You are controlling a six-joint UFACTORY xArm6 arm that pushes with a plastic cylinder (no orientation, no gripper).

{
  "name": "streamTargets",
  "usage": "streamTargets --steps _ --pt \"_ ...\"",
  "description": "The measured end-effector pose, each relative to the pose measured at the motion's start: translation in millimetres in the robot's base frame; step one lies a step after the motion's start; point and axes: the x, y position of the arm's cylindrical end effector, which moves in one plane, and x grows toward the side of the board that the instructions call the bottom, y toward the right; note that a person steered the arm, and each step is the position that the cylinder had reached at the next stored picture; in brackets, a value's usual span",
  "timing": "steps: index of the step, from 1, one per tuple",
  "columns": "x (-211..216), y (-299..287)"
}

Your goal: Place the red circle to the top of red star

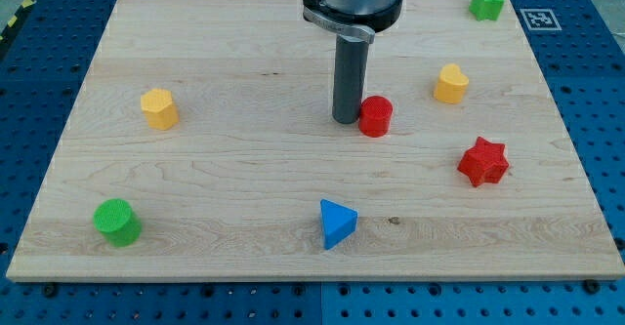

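The red circle [375, 116] is a short red cylinder near the middle of the wooden board [244, 169]. The red star [483, 162] lies toward the view's right, below and to the right of the circle. My tip [346, 120] rests on the board right against the circle's left side, touching it or nearly so. The dark rod rises from there to the arm's head at the view's top.
A yellow heart-shaped block [450, 84] sits up and right of the red circle. A green star [486, 2] is at the top right corner. A yellow hexagon [159, 108] is at the left, a green cylinder [117, 222] at the bottom left, a blue triangle [337, 223] at the bottom centre.
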Motion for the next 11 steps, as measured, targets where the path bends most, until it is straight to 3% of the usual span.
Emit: streamTargets --steps 6,11 --pt "9 19" --pt "2 119"
